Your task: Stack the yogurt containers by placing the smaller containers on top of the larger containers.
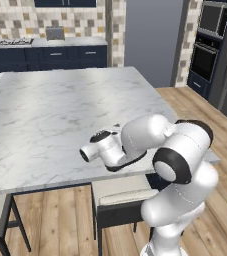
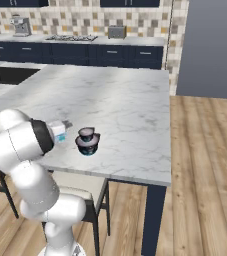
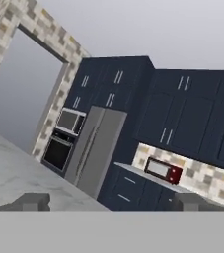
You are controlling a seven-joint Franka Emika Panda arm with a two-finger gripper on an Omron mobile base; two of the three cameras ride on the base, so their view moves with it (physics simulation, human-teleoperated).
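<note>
The small dark cup [image 2: 87,133] already sits on top of the wide dark cup [image 2: 87,144], near the front edge of the marble table [image 2: 125,100]; that pairing looks done, smaller on larger so the stack rests steady. The tiny light-blue container [image 2: 59,132] stands on the table just beside the stack, partly hidden by the arm's elbow, so prob. the remaining item. The end effector [image 3: 108,202] points level, out toward the fridge [image 3: 94,148] and cabinets w/ nothing between its tips; fingers [image 3: 30,201] sit wide apart. Likely next step: swing down over the light-blue container, approx. from above, to avoid knocking the stack.
</note>
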